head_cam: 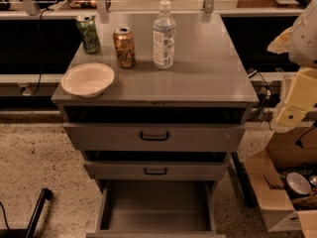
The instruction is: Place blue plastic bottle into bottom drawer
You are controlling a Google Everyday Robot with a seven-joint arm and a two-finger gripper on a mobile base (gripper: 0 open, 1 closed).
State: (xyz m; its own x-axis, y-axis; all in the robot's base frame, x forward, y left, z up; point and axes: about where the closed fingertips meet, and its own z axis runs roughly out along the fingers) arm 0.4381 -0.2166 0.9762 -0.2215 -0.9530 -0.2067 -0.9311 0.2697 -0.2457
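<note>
The bottle (164, 36) stands straight up on top of the cabinet (208, 73), about in the middle. A gold can (124, 47) stands just beside it on the left, but they do not touch. A green can (88, 33) is farther left, and a white bowl (87, 79) sits at the near left corner. The bottom drawer (156, 207) is pulled open, low down and near. My claw (290, 115) hangs off to the right of the cabinet, well apart from the bottle. I cannot tell if it is open or closed.

I think the bottle is light and a bit squishy, because it is thin clear plastic. I cannot tell how much water is inside. It looks smooth, so it may slip. It is tall, so it may tip if I bump it. I think the best place to hold it is around the middle, on the label. I should come from the right side, away from the gold can. I should squeeze softly, not hard.
</note>
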